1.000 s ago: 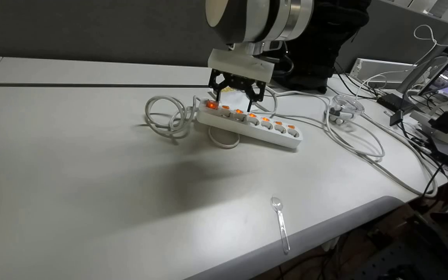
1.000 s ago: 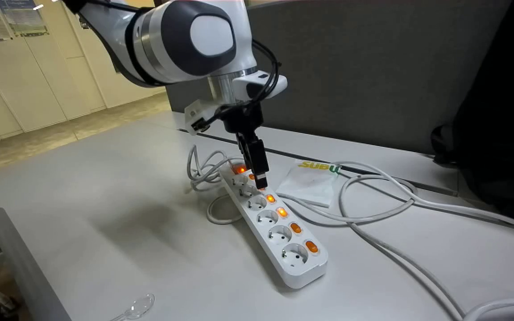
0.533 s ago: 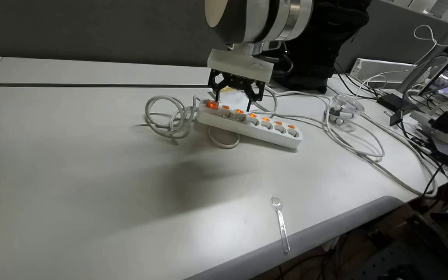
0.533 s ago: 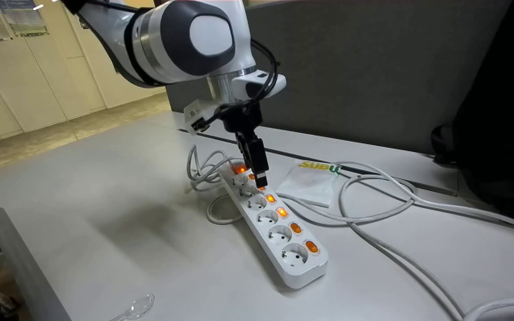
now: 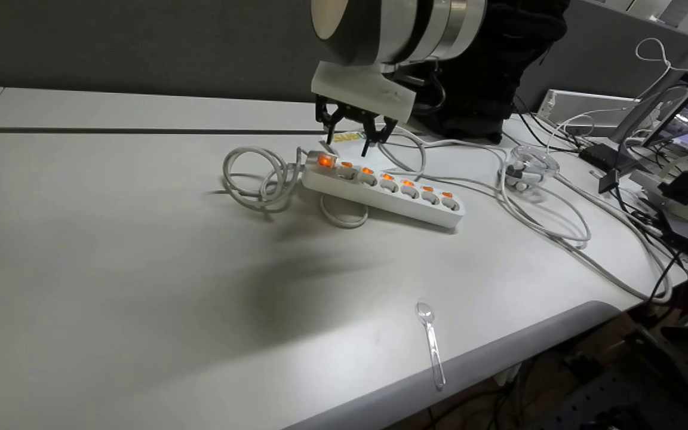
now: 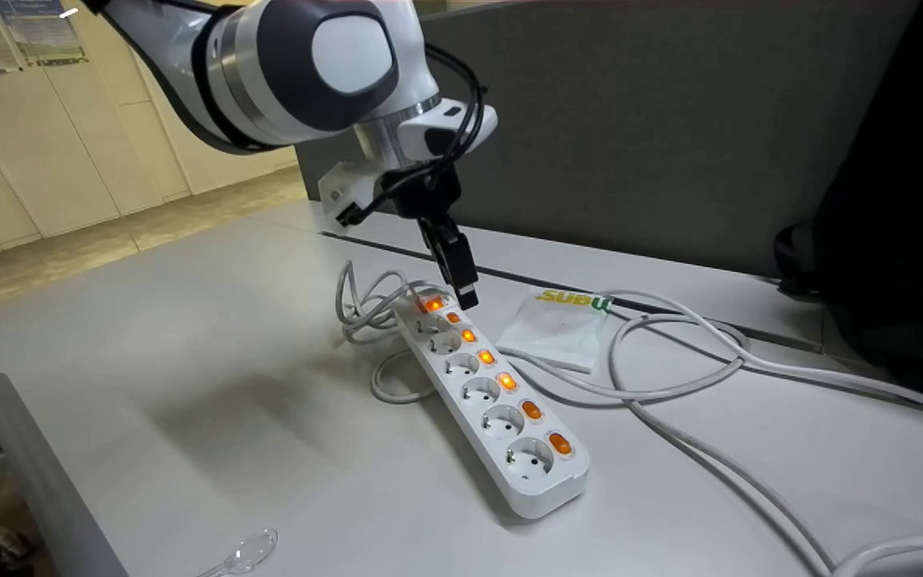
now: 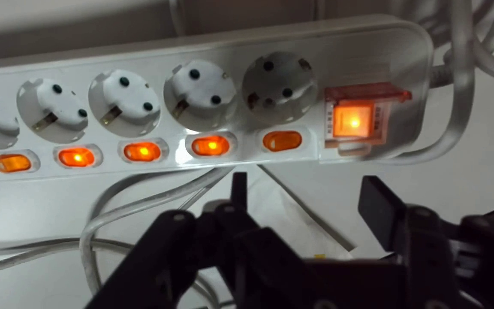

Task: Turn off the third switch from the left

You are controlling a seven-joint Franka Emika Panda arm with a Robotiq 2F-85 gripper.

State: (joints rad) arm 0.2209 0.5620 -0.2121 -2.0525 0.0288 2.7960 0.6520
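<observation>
Gripper, spread, nr pwr strip, some switches lit; exact ht. unclear.

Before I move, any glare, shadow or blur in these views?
Wrist view: white glint beside a lit switch, nearest parts of the gripper out of focus; both exterior views: soft shadow on the table; in an exterior view, pale sheen near the clear spoon.

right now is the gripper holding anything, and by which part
Nothing is held: the gripper is open, with no object clamped in it, and the power strip lies outside its grasp.
</observation>
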